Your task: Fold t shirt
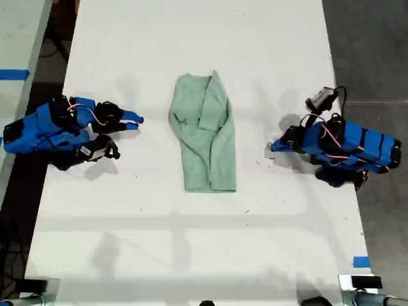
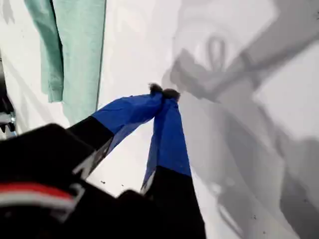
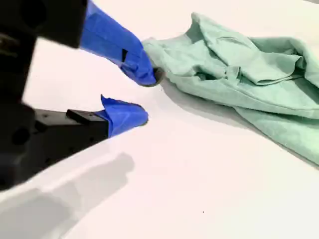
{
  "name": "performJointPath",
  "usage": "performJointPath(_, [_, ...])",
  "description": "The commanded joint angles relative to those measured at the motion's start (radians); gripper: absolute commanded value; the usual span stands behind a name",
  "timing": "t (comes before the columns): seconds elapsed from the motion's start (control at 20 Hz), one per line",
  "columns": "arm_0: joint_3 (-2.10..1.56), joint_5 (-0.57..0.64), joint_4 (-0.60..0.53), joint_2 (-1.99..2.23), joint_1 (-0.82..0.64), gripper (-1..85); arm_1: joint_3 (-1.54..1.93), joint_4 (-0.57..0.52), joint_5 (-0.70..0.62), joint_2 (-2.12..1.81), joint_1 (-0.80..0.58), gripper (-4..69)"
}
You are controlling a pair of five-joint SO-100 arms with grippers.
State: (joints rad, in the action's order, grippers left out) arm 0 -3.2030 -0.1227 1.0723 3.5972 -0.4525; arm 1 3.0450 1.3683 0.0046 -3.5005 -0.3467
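Observation:
The pale mint-green t shirt point(image 1: 205, 134) lies on the white table point(image 1: 191, 248), folded lengthwise into a narrow wrinkled strip. My first gripper point(image 1: 274, 148) rests at the exterior view's right, apart from the shirt. Its blue-taped tips point(image 2: 164, 92) are shut on nothing, with the shirt point(image 2: 75, 50) off to one side. My second gripper point(image 1: 131, 124) sits at the exterior view's left, a short gap from the shirt's upper part. In its wrist view the second gripper point(image 3: 144, 97) is open and empty, one fingertip point(image 3: 149, 74) close to the shirt's point(image 3: 249, 74) edge.
Blue tape marks sit at the table's near right corner point(image 1: 361, 261) and on a surface at the exterior view's left edge point(image 1: 13, 74). Dark floor point(image 1: 370, 57) borders the table on the exterior view's right. A small black device point(image 1: 366, 282) lies by the near right corner.

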Motion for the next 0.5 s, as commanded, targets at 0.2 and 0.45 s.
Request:
performJointPath(0.2, [0.927, 0.213, -0.114, -1.124, 0.279, -0.2, -0.746, -0.153, -0.1, 0.821, 0.17, -1.1])
performJointPath(0.45, [1.301, 0.167, -0.049, -1.526, 0.4, -0.1, -1.175, -0.103, -0.089, 1.374, 0.291, -1.1])
